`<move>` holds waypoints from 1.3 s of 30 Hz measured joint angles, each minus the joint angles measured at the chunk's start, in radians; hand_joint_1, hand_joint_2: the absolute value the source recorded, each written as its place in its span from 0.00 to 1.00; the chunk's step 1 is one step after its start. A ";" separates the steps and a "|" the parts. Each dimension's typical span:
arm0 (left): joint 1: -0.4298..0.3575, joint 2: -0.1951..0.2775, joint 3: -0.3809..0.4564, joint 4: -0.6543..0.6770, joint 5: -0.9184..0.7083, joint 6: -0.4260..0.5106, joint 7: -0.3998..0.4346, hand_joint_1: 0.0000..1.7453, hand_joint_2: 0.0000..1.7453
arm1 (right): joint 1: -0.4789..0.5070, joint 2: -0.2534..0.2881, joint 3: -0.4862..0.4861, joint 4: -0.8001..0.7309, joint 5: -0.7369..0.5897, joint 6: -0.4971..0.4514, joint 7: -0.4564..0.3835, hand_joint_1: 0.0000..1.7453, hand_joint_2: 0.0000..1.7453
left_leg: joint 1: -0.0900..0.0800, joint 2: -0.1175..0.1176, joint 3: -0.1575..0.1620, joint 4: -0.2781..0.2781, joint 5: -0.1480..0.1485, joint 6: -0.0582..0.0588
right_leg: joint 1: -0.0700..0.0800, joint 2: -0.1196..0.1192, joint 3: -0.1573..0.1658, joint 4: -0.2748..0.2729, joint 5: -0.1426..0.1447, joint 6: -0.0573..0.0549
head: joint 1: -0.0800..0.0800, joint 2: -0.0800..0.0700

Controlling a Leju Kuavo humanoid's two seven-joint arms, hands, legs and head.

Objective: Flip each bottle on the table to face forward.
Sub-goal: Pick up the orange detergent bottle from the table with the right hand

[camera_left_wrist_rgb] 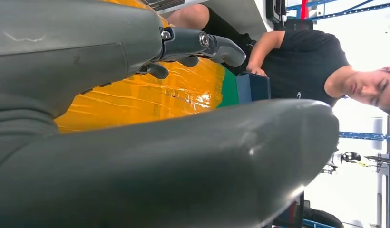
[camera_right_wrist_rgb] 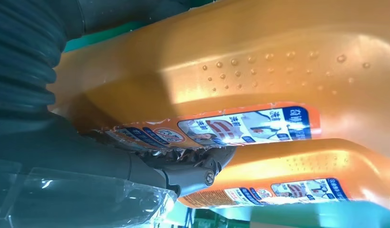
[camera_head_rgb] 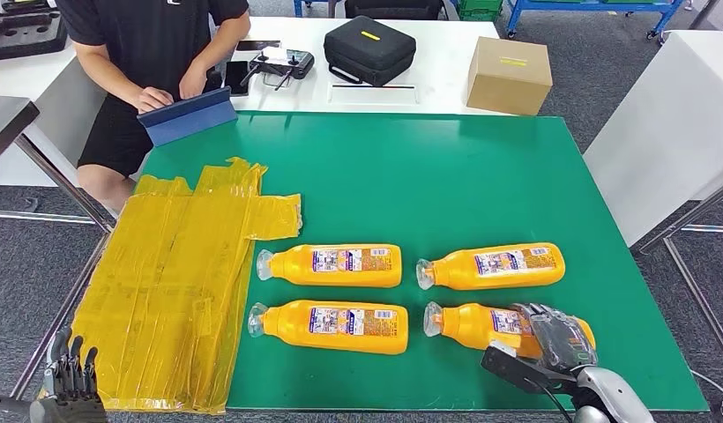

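The right robot hand [camera_head_rgb: 559, 339] is grasping the near right orange bottle [camera_head_rgb: 477, 324] on the green desk [camera_head_rgb: 446, 176]. The left robot hand [camera_head_rgb: 71, 379] is hanging released, fingers apart.

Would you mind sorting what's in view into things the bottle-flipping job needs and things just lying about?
Job:
four orange bottles: far left, far right, near left, near right
right hand, on the near right bottle

Lying about:
yellow sheet
cardboard box
black case
blue tablet

My right robot hand [camera_right_wrist_rgb: 136, 156] grips the near orange bottle [camera_right_wrist_rgb: 240, 61]; I see a second bottle [camera_right_wrist_rgb: 326, 175] just beside it.
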 joint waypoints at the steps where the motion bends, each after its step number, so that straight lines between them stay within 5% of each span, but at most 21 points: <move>1: 0.000 0.000 0.000 0.000 0.000 0.002 0.000 0.00 0.00 | -0.001 -0.001 0.000 0.000 -0.015 0.001 -0.007 1.00 1.00 | 0.000 0.000 0.000 0.000 0.000 0.000 | 0.000 0.000 0.002 0.000 0.000 0.000 | 0.000 0.000; 13: -0.001 0.000 0.004 0.003 -0.003 -0.006 -0.017 0.00 0.00 | -0.037 -0.003 -0.041 -0.110 -0.511 0.154 -0.183 0.94 1.00 | 0.000 0.000 -0.003 0.000 0.002 0.001 | 0.000 0.000 0.004 0.001 0.001 0.000 | 0.000 0.000; 22: -0.066 -0.007 -0.029 0.043 -0.031 -0.038 -0.013 0.00 0.00 | -0.217 0.060 0.044 -0.109 -0.547 0.186 -0.182 0.94 1.00 | 0.000 0.001 -0.004 0.000 0.003 0.002 | 0.000 0.000 0.004 0.001 0.001 0.001 | 0.000 0.000; 39: -0.317 0.073 -0.340 0.308 0.120 0.051 0.009 0.00 0.00 | -0.543 0.289 0.375 0.118 -0.596 0.056 -0.076 0.90 1.00 | 0.000 -0.001 -0.008 0.000 0.006 0.002 | 0.000 -0.002 0.000 0.004 0.002 0.001 | 0.000 0.000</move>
